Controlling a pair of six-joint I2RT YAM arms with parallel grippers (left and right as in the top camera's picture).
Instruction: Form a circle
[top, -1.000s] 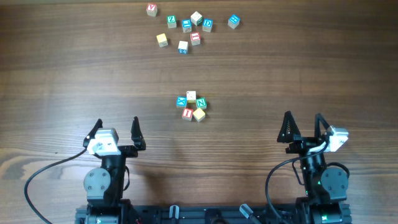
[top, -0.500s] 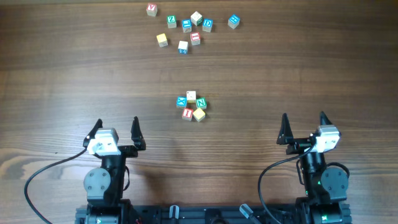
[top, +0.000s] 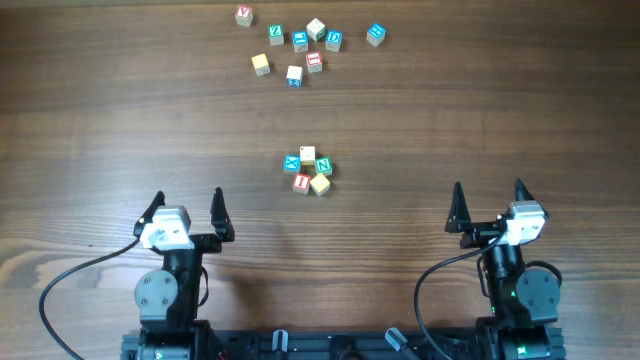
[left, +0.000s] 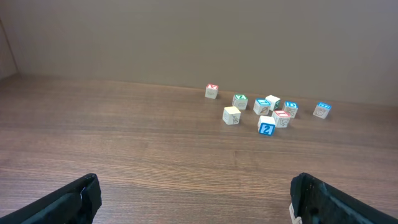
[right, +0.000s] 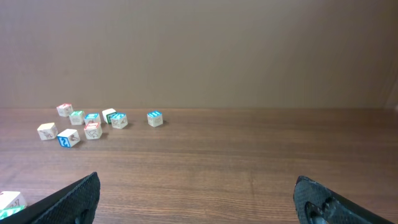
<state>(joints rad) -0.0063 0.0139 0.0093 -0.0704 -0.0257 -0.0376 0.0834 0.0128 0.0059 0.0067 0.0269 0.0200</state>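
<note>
Wood table; L jaws, R jaws full open, empty.

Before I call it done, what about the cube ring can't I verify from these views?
Overhead: the tight ring of five small wooden letter cubes is too small to show whether neighbours touch.
Left wrist: only a sliver of one ring cube shows, beside the right finger.
Right wrist: one cream cube and one green-topped cube, at the left edge; the rest unseen.

The circle lies central on the bench; loose cubes scatter at twelve o'clock. The left jaws at seven and right jaws at five stand spread.
</note>
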